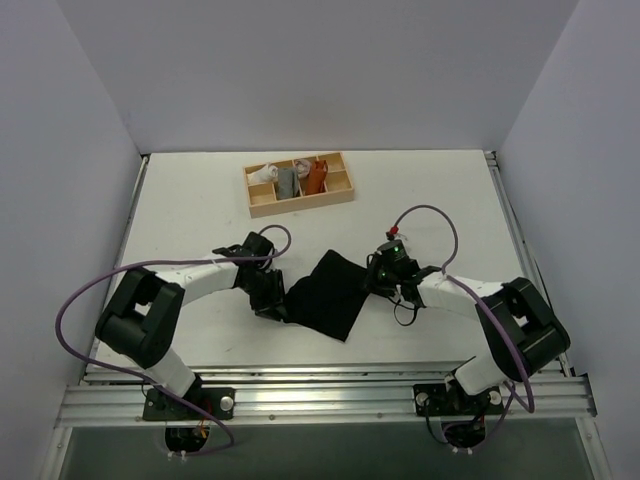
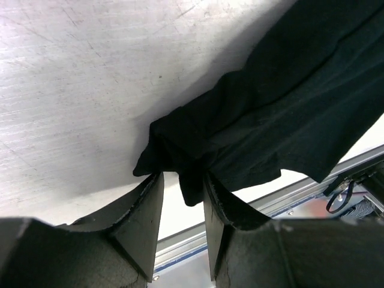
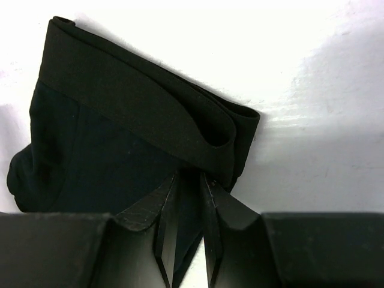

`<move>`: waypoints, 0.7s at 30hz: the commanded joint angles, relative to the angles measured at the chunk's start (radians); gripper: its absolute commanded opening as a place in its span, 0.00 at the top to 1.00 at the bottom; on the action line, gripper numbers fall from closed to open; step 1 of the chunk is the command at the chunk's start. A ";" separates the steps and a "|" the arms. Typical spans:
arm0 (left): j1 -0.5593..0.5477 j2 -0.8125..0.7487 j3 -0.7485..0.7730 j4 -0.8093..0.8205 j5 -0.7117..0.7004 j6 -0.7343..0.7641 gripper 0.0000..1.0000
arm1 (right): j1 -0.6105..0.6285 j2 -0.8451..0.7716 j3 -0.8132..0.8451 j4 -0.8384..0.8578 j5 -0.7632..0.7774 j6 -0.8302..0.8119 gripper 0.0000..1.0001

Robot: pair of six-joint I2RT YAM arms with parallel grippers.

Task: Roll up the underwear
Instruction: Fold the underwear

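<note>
The underwear [image 1: 330, 293] is a plain black cloth lying flat on the white table between my two arms. My left gripper [image 1: 273, 300] is at its left edge. In the left wrist view a bunched corner of the underwear [image 2: 288, 108] hangs down between the fingers of the left gripper [image 2: 183, 177], which stand apart with light showing beside the cloth. My right gripper [image 1: 382, 278] is at the cloth's right edge. In the right wrist view the right gripper [image 3: 191, 177] is shut on a fold just below the thick waistband of the underwear [image 3: 120, 120].
A small wooden tray [image 1: 300, 204] stands at the back of the table, holding a white roll [image 1: 265, 174], a grey roll [image 1: 288, 181] and an orange-brown roll [image 1: 316, 176]. An aluminium rail [image 1: 330, 385] runs along the near edge. White walls close in both sides and the back.
</note>
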 commanded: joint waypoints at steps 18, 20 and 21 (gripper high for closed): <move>-0.011 -0.159 0.224 -0.172 -0.186 -0.006 0.51 | 0.114 -0.219 0.003 -0.168 0.037 0.118 0.81; -0.034 -0.179 0.224 -0.123 -0.183 -0.012 0.51 | 0.106 -0.212 -0.005 -0.158 0.063 0.135 0.74; -0.037 -0.176 0.224 -0.103 -0.167 -0.015 0.51 | 0.088 -0.209 0.004 -0.167 0.086 0.138 0.69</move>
